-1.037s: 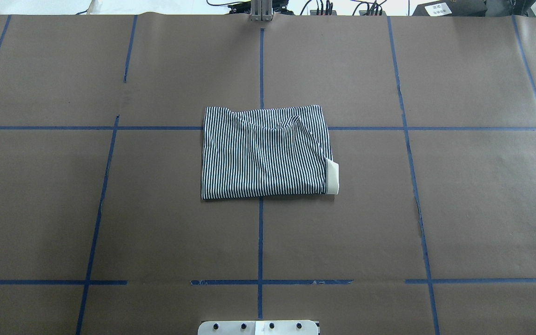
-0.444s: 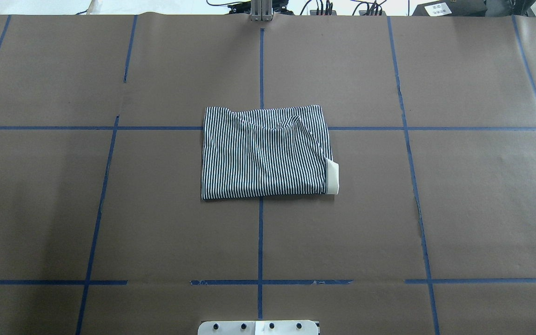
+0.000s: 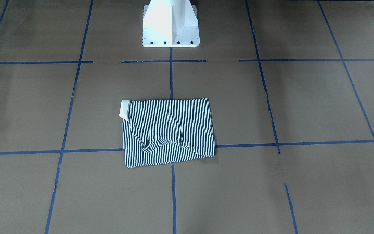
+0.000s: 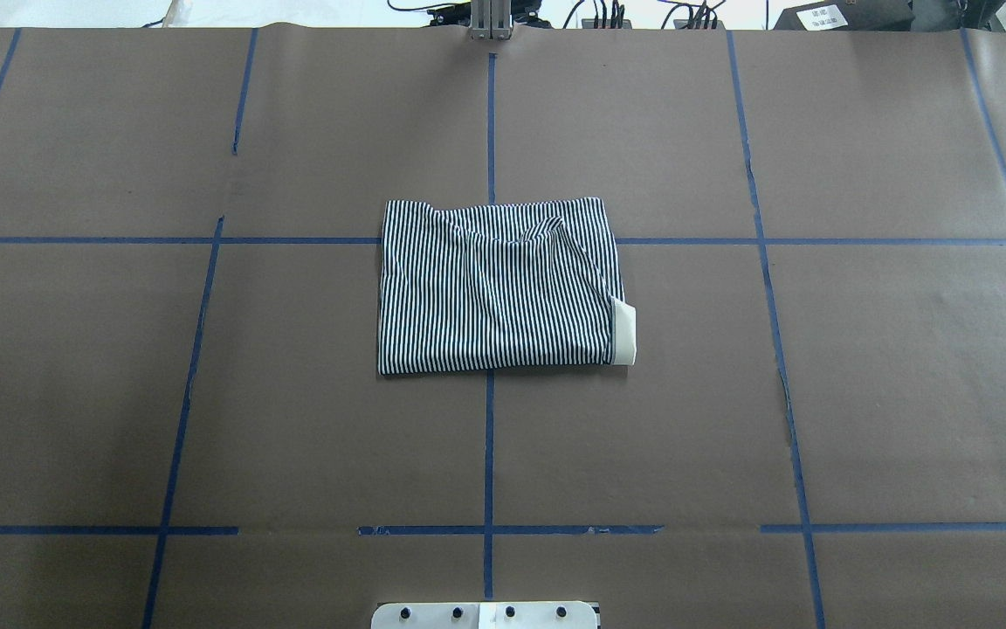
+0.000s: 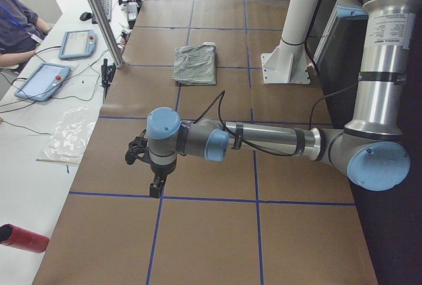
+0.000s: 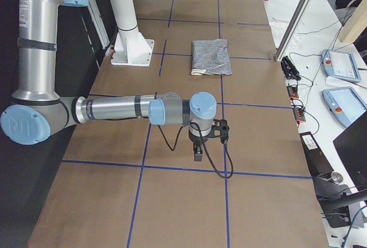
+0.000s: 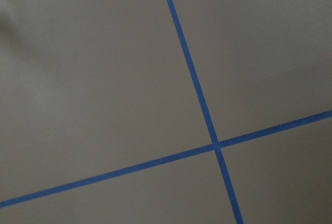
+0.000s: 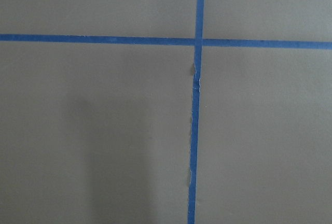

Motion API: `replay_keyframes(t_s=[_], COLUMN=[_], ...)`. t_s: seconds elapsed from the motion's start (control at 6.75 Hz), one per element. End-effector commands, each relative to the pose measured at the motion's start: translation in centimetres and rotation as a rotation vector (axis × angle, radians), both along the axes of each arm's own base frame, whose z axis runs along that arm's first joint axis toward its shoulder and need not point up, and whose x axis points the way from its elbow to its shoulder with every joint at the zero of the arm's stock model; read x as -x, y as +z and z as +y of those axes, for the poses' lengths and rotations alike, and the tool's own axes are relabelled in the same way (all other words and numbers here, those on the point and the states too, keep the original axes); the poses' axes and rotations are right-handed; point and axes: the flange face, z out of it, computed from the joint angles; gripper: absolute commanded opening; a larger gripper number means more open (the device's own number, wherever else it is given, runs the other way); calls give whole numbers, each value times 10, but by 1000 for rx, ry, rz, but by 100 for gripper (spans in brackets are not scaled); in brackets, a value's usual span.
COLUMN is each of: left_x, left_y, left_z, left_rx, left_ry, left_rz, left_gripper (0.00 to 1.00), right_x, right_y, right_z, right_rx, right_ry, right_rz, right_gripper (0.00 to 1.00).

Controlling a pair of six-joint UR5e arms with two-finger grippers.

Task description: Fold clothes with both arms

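Observation:
The striped polo shirt lies folded into a rough rectangle at the middle of the table, with a bit of white collar sticking out at its right near corner. It also shows in the front-facing view and both side views. My left gripper hangs over bare brown paper far to the shirt's left. My right gripper hangs over bare paper far to its right. Both hold nothing that I can see; I cannot tell whether they are open or shut. Both wrist views show mostly paper and blue tape.
The white pedestal base stands at the table's near edge. Blue tape lines grid the brown paper. A side bench holds tablets next to a seated person. A red cylinder and an aluminium post stand there.

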Motion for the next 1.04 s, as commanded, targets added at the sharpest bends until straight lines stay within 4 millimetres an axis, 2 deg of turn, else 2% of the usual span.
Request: replay_keyframes(t_s=[0.0, 0.15, 0.44, 0.59, 0.89], left_x=[0, 0, -1, -1, 0], left_y=[6, 19, 29, 30, 30], left_z=[11, 14, 15, 15, 16], left_rx=[65, 70, 88, 90, 91], left_ry=[50, 71, 73, 73, 72], left_rz=[-4, -10, -7, -6, 1], left_gripper=[100, 100, 100, 100, 100], right_x=[-12, -21, -21, -22, -21], right_y=[7, 7, 2, 8, 8], right_z=[8, 10, 9, 14, 13], right_rx=[16, 15, -27, -42, -44], right_ry=[28, 47, 51, 56, 54], right_rz=[-2, -4, -29, -28, -31], right_gripper=[100, 100, 100, 100, 100])
